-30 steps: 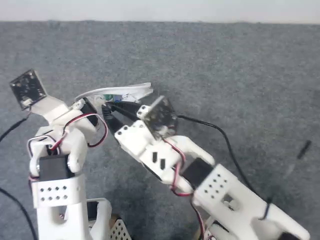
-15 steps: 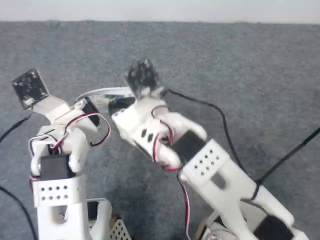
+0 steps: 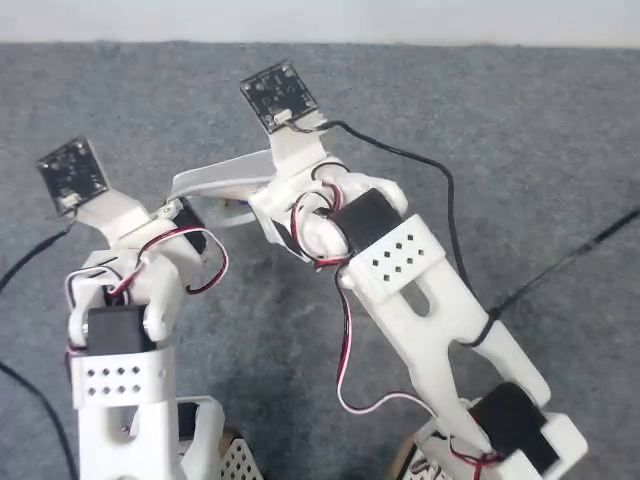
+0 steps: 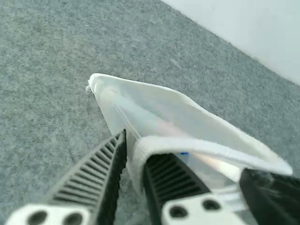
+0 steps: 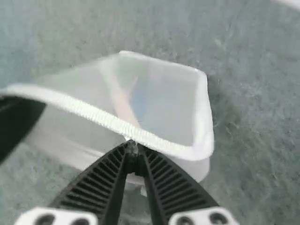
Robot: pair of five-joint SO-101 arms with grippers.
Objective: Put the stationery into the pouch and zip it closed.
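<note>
Pouch (image 4: 154,110), clear white plastic, upper left-centre of the high view, between the two arm heads, held up off the tabletop (image 3: 500,130). Left gripper (image 4: 133,145) has one end of it: fingers (image 4: 103,173) nearly pressed together, with the pouch wall pinched between them and the rim folded over one tip. Right gripper (image 5: 132,147) is on the long side: fingers (image 5: 105,183) squeezed together on the zip rim (image 5: 93,115), at what may be the slider, too blurred to be sure.

Stationery (image 5: 124,101) looks to be inside, a pale orange stick and a blue shape seen through the wall, no detail. The mouth gapes open, so zipping is likely the step in hand. The left grip likely anchors the pouch and keeps the rim taut, so that the right can drag along the rim without the pouch sliding.

The tabletop is covered in grey felt-like carpet. A black cable (image 3: 440,200) runs off the right arm at centre right, and a pale wall (image 3: 400,20) makes a strip along the top edge
</note>
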